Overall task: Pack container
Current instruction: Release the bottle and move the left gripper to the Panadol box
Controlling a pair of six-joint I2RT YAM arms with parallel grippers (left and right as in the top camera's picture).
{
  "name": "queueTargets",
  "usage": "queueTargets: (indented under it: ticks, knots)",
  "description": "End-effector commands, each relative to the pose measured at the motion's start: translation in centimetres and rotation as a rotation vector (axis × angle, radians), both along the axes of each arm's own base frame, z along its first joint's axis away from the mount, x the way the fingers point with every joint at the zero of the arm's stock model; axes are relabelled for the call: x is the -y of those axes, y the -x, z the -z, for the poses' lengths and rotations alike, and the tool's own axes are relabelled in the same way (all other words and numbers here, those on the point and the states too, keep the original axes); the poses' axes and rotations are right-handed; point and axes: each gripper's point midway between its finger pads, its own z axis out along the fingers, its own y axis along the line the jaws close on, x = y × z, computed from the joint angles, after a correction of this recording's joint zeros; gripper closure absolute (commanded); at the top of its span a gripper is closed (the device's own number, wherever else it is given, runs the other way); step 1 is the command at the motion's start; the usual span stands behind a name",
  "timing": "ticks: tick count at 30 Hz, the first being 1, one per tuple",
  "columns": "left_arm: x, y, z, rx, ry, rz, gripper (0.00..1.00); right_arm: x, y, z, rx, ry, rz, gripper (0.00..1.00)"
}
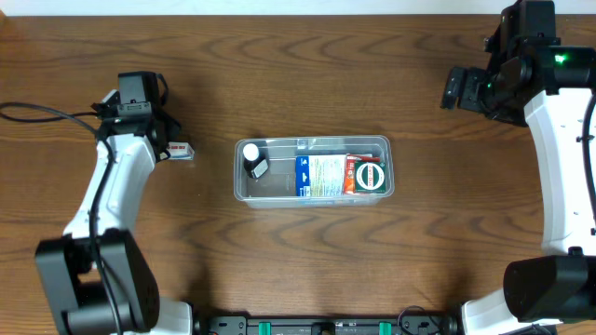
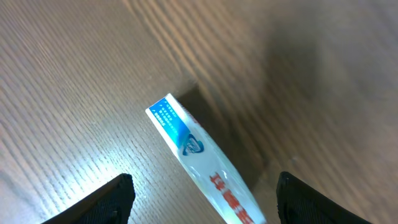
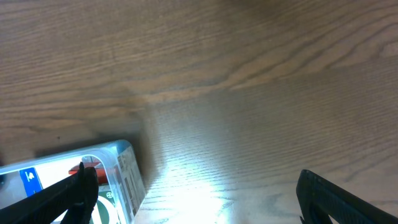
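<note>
The container is a clear shallow tub at the table's middle. It holds a small white-capped bottle, a blue and white packet and a red and green pack. On the wood left of the tub lies a small white packet printed in blue and red. My left gripper stands open over it, one finger on each side, and neither touches it. My right gripper is open at the far right, above bare wood. One corner of the tub shows beside its left finger.
A black cable runs off the table's left edge behind the left arm. Both arm bases stand at the near edge. Bare wood lies all round the tub.
</note>
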Motion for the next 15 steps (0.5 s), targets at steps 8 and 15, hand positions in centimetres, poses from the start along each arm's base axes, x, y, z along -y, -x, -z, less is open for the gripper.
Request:
queueTargets:
  ticks: [8,15]
  knots:
    - [0.3,-0.5,5.8,-0.111,0.052,-0.014,0.26,0.1,-0.1,-0.1,0.004,-0.001,-0.003,0.01]
    - [0.2,-1.0,6.1,-0.099,0.051,-0.014,0.4,0.1,-0.1,-0.1,0.004,-0.001,-0.003,0.01]
